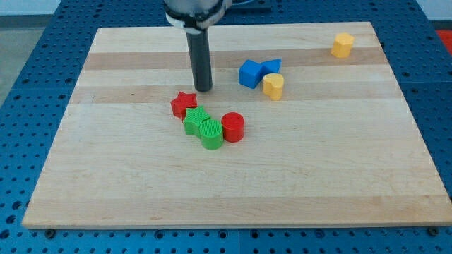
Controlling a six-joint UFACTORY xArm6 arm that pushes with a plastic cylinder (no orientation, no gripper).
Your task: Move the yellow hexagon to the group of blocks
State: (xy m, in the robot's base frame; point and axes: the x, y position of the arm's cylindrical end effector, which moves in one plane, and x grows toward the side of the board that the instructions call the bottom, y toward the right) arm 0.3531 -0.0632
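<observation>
Ribbed green cylinder (210,133) sits nearest; my tip (203,89), no hand, holds nothing above red star (183,104).

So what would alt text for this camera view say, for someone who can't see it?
A dark rod's tip rests on a wooden board, just above a red star clustered with two green blocks and a red cylinder. A yellow hexagon sits alone, top right.

Single view: high front angle, looking down across whole wooden board (233,190).
</observation>
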